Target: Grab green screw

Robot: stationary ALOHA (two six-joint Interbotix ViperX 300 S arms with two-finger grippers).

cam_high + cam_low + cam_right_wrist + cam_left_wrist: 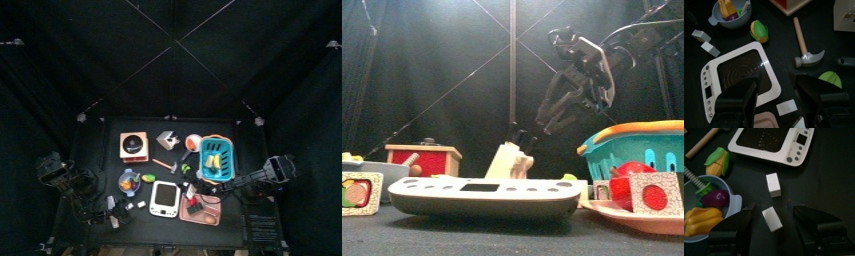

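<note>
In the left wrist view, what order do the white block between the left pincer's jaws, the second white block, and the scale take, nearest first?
From the left pincer:
1. White block, between the open jaws.
2. Second white block, just beyond.
3. Scale, farthest, past both blocks.

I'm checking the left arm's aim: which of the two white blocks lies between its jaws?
The white block farther from the scale; the other block lies beyond the open jaws.

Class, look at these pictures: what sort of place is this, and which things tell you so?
Probably a robot test pen: black curtains surround a small table strewn with toys, like a toy hammer and teal basket, between two arms.
</note>
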